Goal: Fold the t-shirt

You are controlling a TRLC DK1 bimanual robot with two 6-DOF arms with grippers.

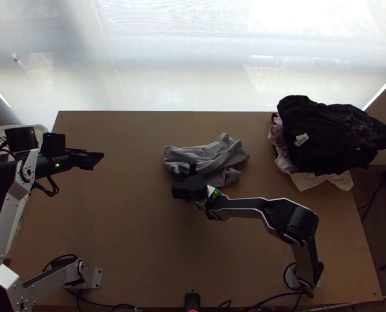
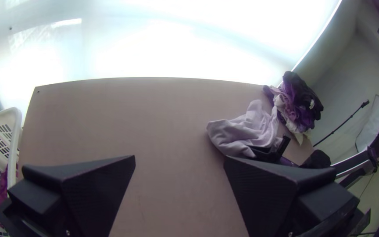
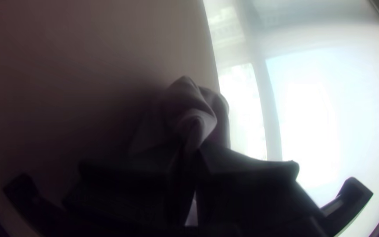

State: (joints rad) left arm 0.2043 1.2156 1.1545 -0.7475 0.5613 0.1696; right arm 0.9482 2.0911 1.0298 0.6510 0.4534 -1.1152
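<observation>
I take the bench [image 1: 130, 229] as a clock in the top view, with 12 o'clock at its far edge. The grey t-shirt [image 1: 208, 156] lies a little from the middle of the bench, in the direction of 12 o'clock. It is bunched, with several loose folds, and a raised fold points to about 1 o'clock.

The right end effector [image 1: 192, 170] is at the side of the t-shirt which looks to 7 o'clock. Its arm comes from the base at about 4 o'clock. In the right wrist view, its two fingers are pressed near together and pinch a gathered part of the cloth. Which part of the t-shirt this is, I cannot tell.

The left end effector [image 1: 97, 160] is over the bench at about 10 o'clock, well apart from the t-shirt. In the left wrist view, its fingers [image 2: 97, 188] are spread wide and hold nothing between them.

At 2 o'clock there is a pile of clothes: a black garment [image 1: 323, 130] with a white tag [image 1: 301, 139] is on top, and purple cloth [image 1: 276, 132] and cream cloth [image 1: 318, 182] come out below it. Beside the edge of the bench, at about 10 o'clock, stands a white basket [image 2: 15, 145] with some purple fabric [image 2: 1, 188] inside.
</observation>
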